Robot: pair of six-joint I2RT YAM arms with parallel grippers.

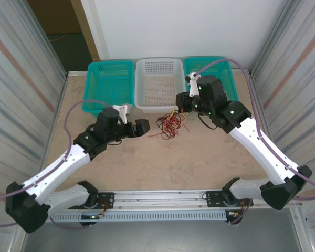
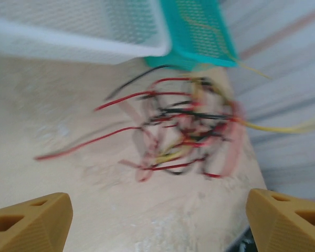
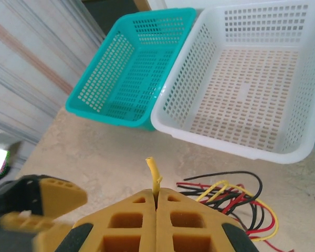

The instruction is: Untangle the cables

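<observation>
Now L gripper (image 2: 157, 218) gapes beside tangled red, black & yellow cables (image 1: 169, 126); R gripper (image 3: 156, 198) pinches one yellow strand (image 3: 154, 172). White perforated plastic basket (image 1: 140, 86) behind, teal baskets (image 1: 111, 63) flanking.

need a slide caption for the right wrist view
Right hand shut on a pale yellow cable, tangled cables lying beside it, a white basket and a teal basket beyond.

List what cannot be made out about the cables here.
1. Left wrist view: the cables are motion-blurred, so their crossings are unreadable.
2. Top view: the strands are too thin to count.
3. Right wrist view: the yellow cable vanishes into the shut right hand, which hides the rest of it.
</observation>
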